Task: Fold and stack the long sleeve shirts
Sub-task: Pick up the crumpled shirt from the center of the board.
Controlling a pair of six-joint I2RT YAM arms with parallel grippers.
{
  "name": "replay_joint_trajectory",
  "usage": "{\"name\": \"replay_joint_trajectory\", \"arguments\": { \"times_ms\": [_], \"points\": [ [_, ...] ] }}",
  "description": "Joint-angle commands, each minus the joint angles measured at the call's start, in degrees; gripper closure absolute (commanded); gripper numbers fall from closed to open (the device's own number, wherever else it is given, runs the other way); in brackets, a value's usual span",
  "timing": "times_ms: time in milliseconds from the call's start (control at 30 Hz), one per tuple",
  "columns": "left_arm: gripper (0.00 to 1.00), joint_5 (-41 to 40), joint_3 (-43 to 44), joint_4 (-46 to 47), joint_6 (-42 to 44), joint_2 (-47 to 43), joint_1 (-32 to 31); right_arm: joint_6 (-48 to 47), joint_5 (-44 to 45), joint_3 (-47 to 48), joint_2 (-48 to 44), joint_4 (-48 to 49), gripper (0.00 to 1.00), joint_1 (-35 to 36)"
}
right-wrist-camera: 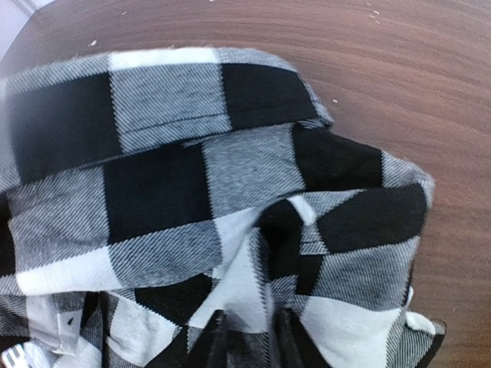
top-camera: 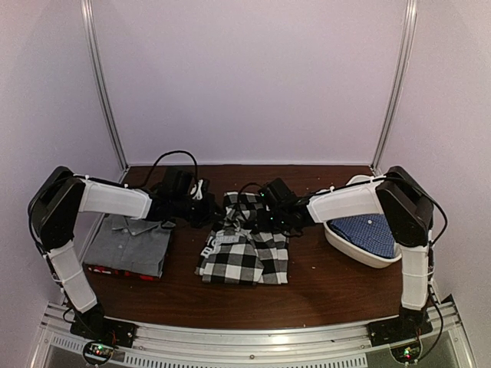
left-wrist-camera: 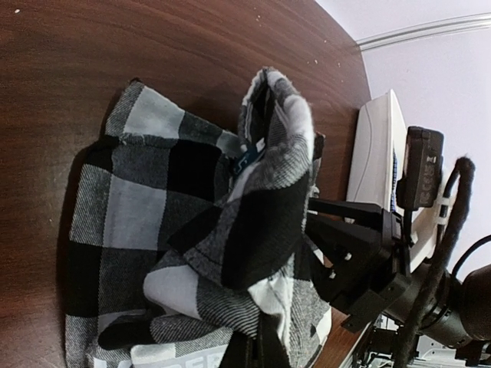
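Checked shirt (top-camera: 245, 249) lies nearest, mid-table. Grey shirt (top-camera: 130, 238) sits folded at nine o'clock. Left gripper (left-wrist-camera: 257, 353) is clamped tight on a raised checked fold; right gripper (right-wrist-camera: 247, 337), narrowed, pinches another; tub (top-camera: 349, 247) at three o'clock. Lift both holds level, keeping the cloth taut to avoid bunching.

You are working in a robot lab booth: bare pale walls (top-camera: 245, 77) are boxing in a brown table (top-camera: 322, 284), metal posts (top-camera: 103, 84) are rising behind, and a metal rail (top-camera: 253, 337) is carrying two robot arms (top-camera: 115, 198).
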Motion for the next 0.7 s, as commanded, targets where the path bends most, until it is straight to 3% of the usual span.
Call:
{"name": "replay_joint_trajectory", "arguments": {
  "times_ms": [0, 33, 67, 367, 667],
  "points": [
    [1.0, -2.36, 1.25, -1.11, 2.85, -3.12, 0.0, 0.02, 0.69, 2.07, -1.02, -0.78, 0.87, -0.25],
    [1.0, -2.87, 1.33, -1.62, 3.12, -3.54, 0.0, -0.13, 1.07, 2.34, -1.54, -1.31, 0.96, -0.23],
    [1.0, -3.26, 1.46, -2.14, 3.47, -3.97, 0.0, -0.4, 1.42, 2.64, -2.24, -2.43, 1.0, -0.22],
    [1.0, -9.68, 4.58, -11.48, 9.27, -12.02, 0.0, -3.89, 7.36, 2.91, -14.73, -7.7, 1.0, -0.27],
    [1.0, -13.14, 13.58, -18.99, 19.63, -23.75, 0.01, -9.53, 13.94, 7.92, -27.55, -14.29, 1.0, -0.23]
  ]
}}
